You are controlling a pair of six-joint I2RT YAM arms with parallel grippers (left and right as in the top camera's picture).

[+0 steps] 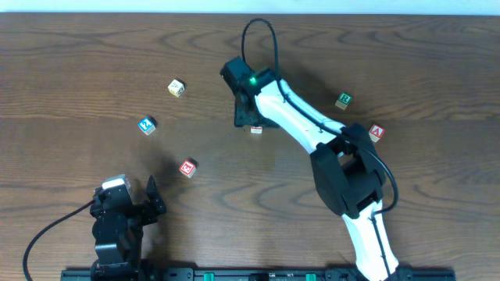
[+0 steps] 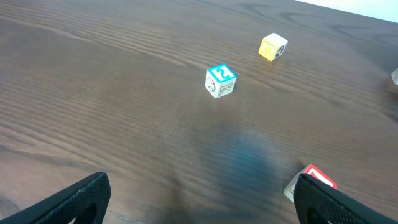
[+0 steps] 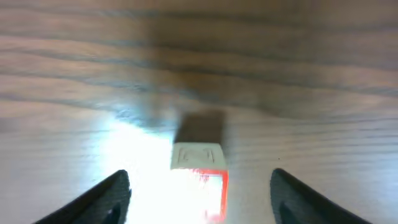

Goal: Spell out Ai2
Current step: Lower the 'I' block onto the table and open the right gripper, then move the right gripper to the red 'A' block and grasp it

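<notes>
My right gripper (image 1: 250,119) hangs open over a red-framed block (image 1: 256,129) at the table's middle back. In the right wrist view that block (image 3: 200,163) lies between the spread fingers (image 3: 202,202), untouched and washed out by glare, so its letter is unreadable. The red A block (image 1: 376,133) lies to the right. The blue 2 block (image 1: 147,125) lies at the left and shows in the left wrist view (image 2: 220,81). My left gripper (image 1: 153,197) is open and empty near the front left (image 2: 199,202).
A yellow block (image 1: 176,87) (image 2: 272,47) lies at the back left. Another red block (image 1: 187,167) lies near the left gripper, beside its right finger (image 2: 310,180). A green block (image 1: 344,100) lies at the back right. The table is dark wood (image 1: 70,78).
</notes>
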